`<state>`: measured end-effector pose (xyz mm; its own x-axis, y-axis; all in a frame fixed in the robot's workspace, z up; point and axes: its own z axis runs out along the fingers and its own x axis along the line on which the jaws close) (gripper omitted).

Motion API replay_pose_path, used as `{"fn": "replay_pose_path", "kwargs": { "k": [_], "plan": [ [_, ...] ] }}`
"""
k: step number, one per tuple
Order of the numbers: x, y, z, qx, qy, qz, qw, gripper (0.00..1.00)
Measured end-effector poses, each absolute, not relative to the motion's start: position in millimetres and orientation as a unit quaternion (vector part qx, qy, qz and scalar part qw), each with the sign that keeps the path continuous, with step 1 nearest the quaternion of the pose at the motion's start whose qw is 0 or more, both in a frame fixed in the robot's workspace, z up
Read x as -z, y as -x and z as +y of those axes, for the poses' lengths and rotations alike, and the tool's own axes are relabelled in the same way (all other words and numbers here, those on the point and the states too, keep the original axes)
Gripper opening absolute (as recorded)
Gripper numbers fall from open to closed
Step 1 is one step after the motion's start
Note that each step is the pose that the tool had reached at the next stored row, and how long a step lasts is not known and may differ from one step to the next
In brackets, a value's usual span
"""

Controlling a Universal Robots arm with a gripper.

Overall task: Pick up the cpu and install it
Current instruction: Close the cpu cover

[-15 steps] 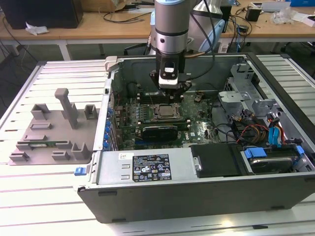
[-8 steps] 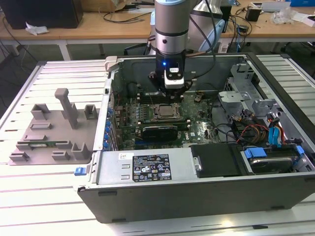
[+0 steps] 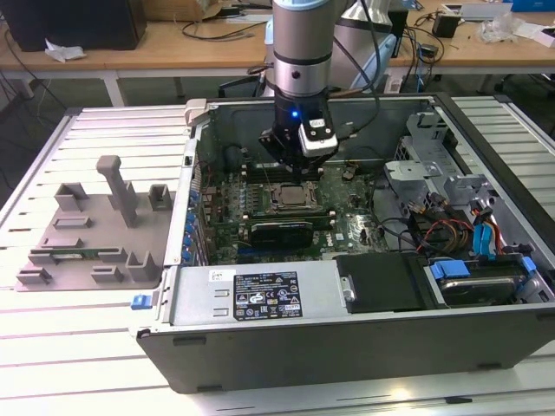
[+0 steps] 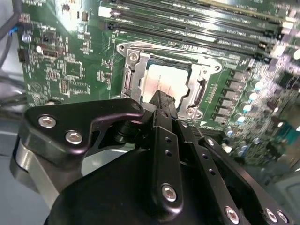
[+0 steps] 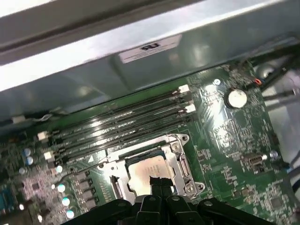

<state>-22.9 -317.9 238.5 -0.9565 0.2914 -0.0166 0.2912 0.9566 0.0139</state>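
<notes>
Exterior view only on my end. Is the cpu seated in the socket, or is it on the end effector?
Observer: In the first wrist view the cpu lies flat inside the socket frame, with its silver top up.
Operator: Is the end effector clear of it?
Observer: In the second wrist view the end effector overlaps one edge of the cpu. I can't tell whether it touches.
Operator: Anything in the slots beside the socket?
Observer: The memory slots next to the socket frame look empty in the first wrist view.
</notes>
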Motion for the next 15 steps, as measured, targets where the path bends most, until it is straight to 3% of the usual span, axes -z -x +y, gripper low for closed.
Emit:
{"fn": "replay_pose_path", "kwargs": {
  "k": [15],
  "plan": [
    [-236.9,23.4,-317.9,-0.004,0.033,0.999,0.009,0.11]
  ]
}}
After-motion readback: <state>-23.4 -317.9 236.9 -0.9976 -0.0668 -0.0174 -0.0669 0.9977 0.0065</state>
